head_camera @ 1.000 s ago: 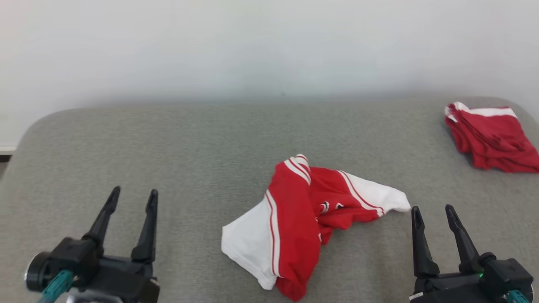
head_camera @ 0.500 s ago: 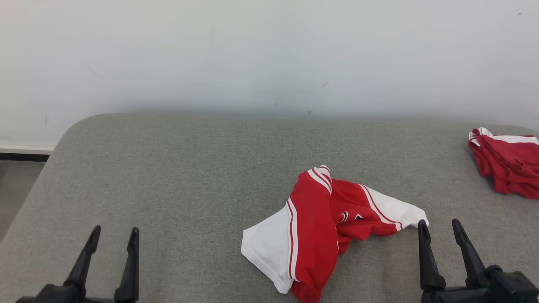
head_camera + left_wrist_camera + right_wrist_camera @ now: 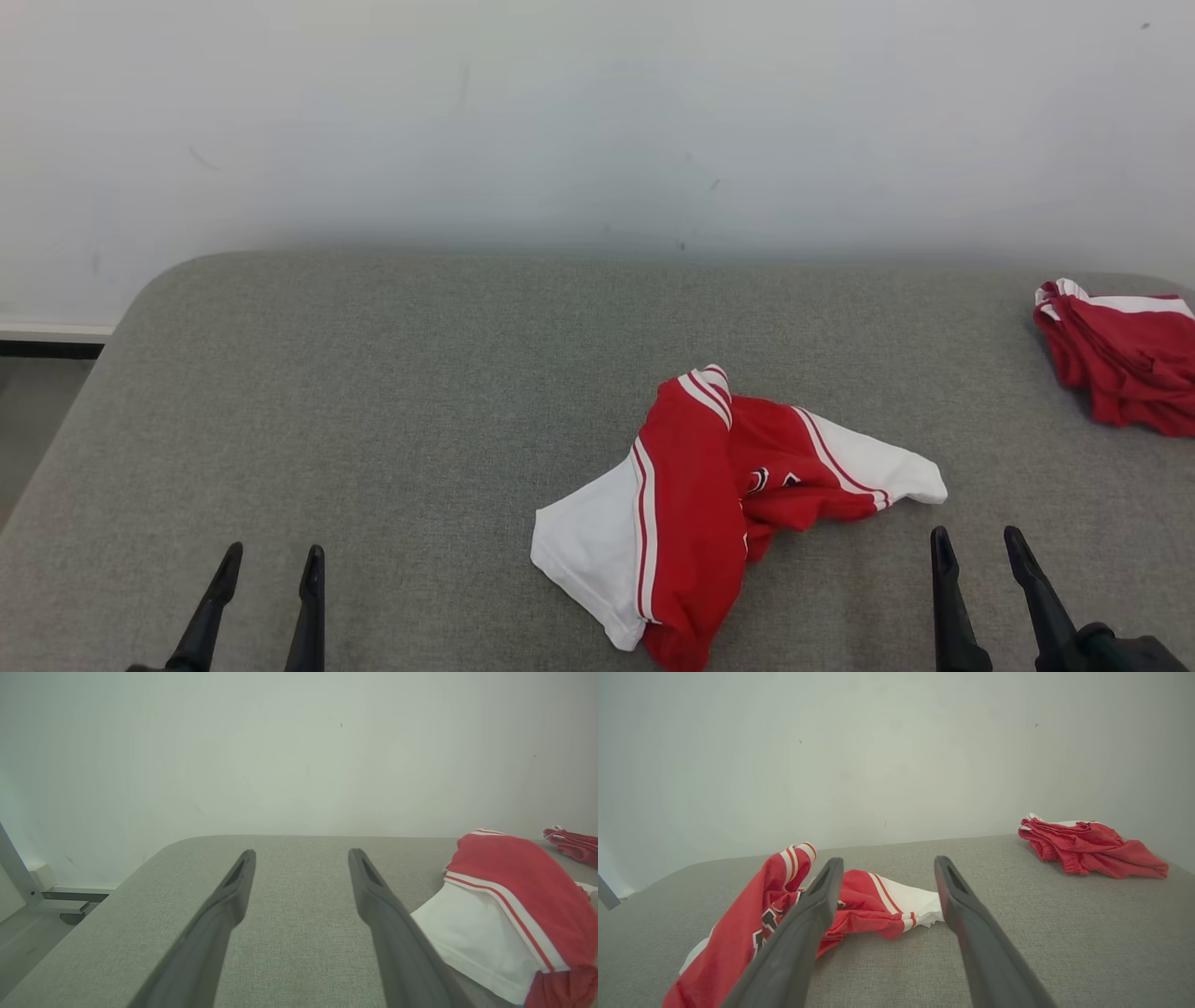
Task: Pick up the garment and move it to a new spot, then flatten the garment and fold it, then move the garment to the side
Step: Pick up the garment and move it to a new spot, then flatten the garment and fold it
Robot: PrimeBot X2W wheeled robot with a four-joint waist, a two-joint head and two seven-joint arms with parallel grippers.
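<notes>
Two tools rise at the near edge of the grey desk (image 3: 420, 373) in the head view, the left tool (image 3: 274, 551) and right tool (image 3: 976, 534) both spread and empty. The crumpled red-and-white garment (image 3: 709, 504) lies between them, nearer the right tool, and a second red garment (image 3: 1120, 364) sits by the far right corner. The left wrist view shows parted fingers over bare desk with the garment beside them, and the right wrist view shows parted fingers just short of the garment's white end.

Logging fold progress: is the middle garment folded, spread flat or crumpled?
Crumpled. The garment lies bunched and twisted on the grey surface, a red part humped over the white, edges not lined up.
</notes>
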